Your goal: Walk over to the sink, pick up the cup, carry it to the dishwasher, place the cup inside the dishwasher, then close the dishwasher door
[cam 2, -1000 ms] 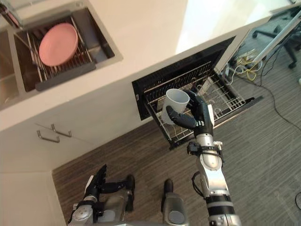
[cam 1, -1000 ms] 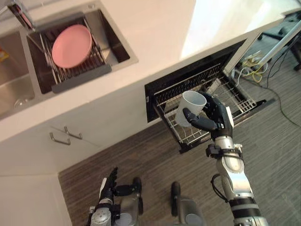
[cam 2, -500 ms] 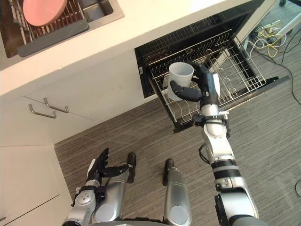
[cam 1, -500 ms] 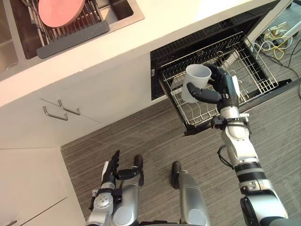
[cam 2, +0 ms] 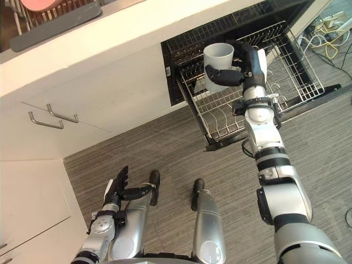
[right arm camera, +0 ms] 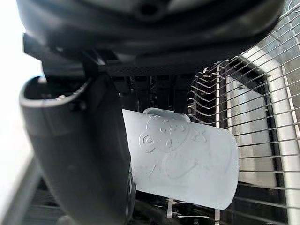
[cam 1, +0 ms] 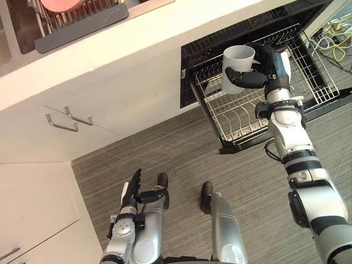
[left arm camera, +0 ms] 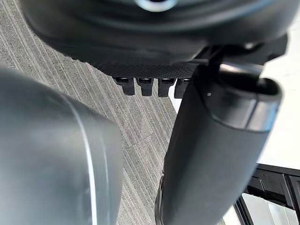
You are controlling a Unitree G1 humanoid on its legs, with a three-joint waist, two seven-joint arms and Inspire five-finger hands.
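Observation:
My right hand (cam 1: 263,70) is shut on a pale grey cup (cam 1: 236,66), its thumb across the front and its fingers behind. The cup (cam 2: 218,65) is upright, mouth up, and hangs above the left part of the pulled-out wire rack (cam 1: 247,113) of the open dishwasher (cam 1: 220,49). In the right wrist view the cup (right arm camera: 187,164) shows an embossed figure, with the rack's wires (right arm camera: 253,140) behind it. My left hand (cam 1: 132,190) hangs low by my side over the floor, its fingers straight.
The white counter (cam 1: 110,44) runs along the top, with a sink rack (cam 1: 77,22) holding a pink plate (cam 1: 58,4) at upper left. White cabinet fronts with metal handles (cam 1: 69,118) stand left of the dishwasher. Loose cables (cam 1: 335,25) lie on the floor at far right.
The camera has shifted, so the counter and sink slid up the picture. My right hand has carried the cup lower and further over the rack. The left hand stays by my side.

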